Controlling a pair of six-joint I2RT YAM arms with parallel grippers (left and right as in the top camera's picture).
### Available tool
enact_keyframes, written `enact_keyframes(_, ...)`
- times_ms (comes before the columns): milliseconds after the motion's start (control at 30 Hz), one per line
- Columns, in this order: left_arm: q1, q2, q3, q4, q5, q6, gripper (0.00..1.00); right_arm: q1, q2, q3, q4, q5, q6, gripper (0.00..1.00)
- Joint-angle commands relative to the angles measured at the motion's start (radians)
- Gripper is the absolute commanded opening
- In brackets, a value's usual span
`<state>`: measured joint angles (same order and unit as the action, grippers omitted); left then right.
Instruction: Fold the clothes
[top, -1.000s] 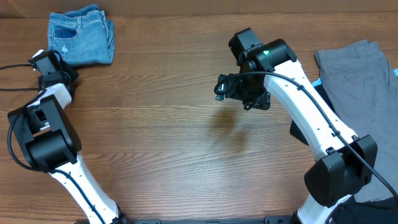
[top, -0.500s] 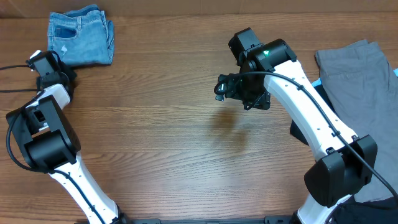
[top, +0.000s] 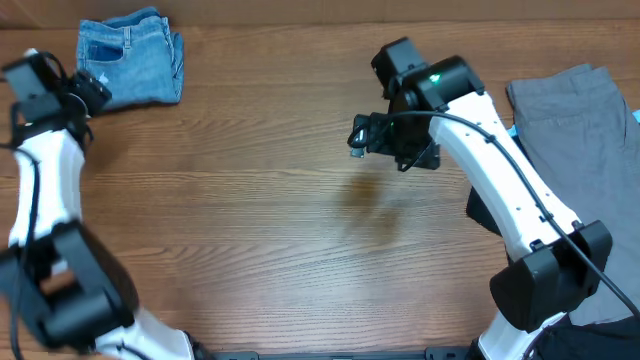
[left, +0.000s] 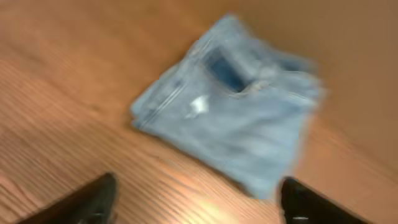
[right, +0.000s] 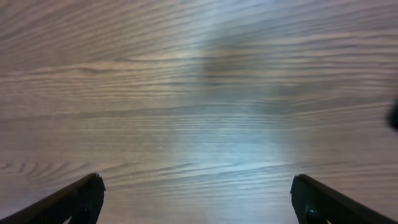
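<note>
Jeans (top: 130, 58), light blue and folded into a compact bundle, lie at the far left corner of the table (top: 250, 220). The left pincer (top: 88, 90) sits just beside their left edge without touching them. In the left wrist view the blurred jeans (left: 227, 115) lie ahead of the left pincer (left: 199, 205), whose two dark fingers are spread wide with only bare wood between them. The right pincer (top: 362, 135) hangs over the middle of the table, well apart from the jeans, and its own camera shows it (right: 199, 194) spread wide over empty wood grain. Counted: one pair of jeans, one grey garment (top: 575, 130) lying flat at the right edge, one dark cloth (top: 478, 212) partly hidden by the right arm, and two arms. Compared with a second ago, the left arm has swung up and out toward the left edge and its fingers have parted. The jeans have not moved, and the right arm has barely shifted.
</note>
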<state>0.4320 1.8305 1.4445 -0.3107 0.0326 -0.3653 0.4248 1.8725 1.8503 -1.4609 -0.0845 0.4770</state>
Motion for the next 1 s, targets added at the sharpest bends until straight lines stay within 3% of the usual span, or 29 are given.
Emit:
enact_keyframes(0,-0.009,-0.182,0.005,-0.108,0.209,0.002,1.00,-0.012,-0.053,0.171,-0.077,0.138,-0.018,1.00)
enact_keyframes(233,-0.009,-0.372,0.005,-0.375,0.531,0.003,1.00,-0.007,-0.217,0.271,-0.179,0.275,-0.018,1.00)
enact_keyframes(667,-0.009,-0.746,0.005,-0.672,0.533,0.109,1.00,0.013,-0.585,0.205,-0.233,0.267,-0.012,1.00)
enact_keyframes(967,-0.009,-0.913,0.004,-0.904,0.533,0.172,1.00,0.014,-0.925,-0.055,-0.182,0.394,0.118,1.00)
